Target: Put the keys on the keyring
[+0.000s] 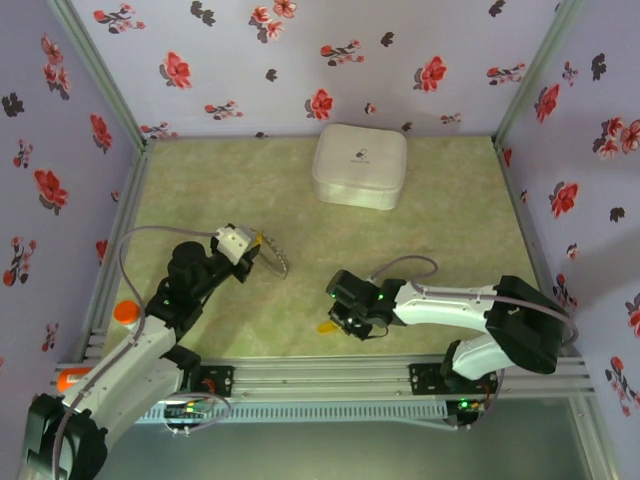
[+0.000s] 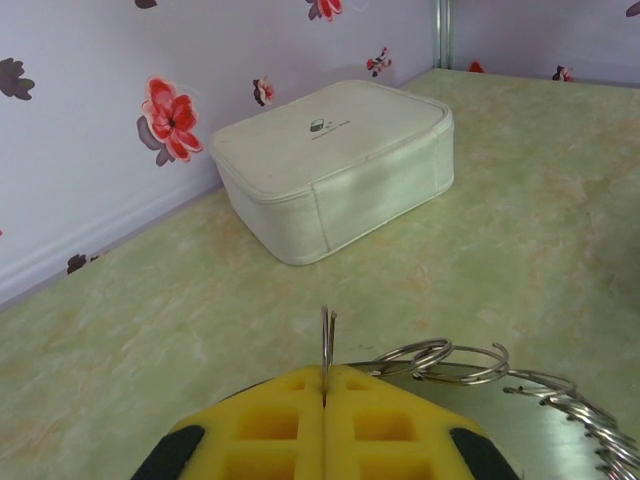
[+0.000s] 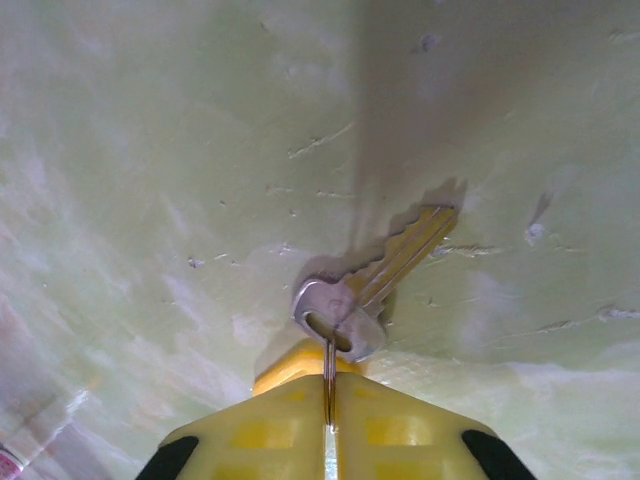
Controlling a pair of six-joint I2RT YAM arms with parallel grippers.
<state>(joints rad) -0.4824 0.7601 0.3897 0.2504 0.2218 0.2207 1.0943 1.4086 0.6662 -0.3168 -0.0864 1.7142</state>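
Observation:
My left gripper (image 1: pixel 250 243) (image 2: pixel 325 375) is shut on a thin double-wire metal ring (image 2: pixel 327 338) that stands edge-on between its yellow pads. The ring belongs to the keyring (image 1: pixel 277 257), whose linked rings (image 2: pixel 455 361) and beaded coil (image 2: pixel 585 412) trail off to the right, well above the table. My right gripper (image 1: pixel 342 318) (image 3: pixel 330 388) is low over the table, shut on a thin metal strip that passes through the hole of a key (image 3: pixel 372 288) with a silver head and brass blade. A yellow-orange piece (image 1: pixel 325 326) (image 3: pixel 288 366) shows under that head. The green-headed key is out of view.
A white rounded square box (image 1: pixel 360 166) (image 2: pixel 330 165) sits at the back of the table, well beyond both grippers. Flowered walls close in three sides. An orange-capped object (image 1: pixel 125 312) stands by the left rail. Bare green tabletop (image 1: pixel 420 240) separates the grippers and the box.

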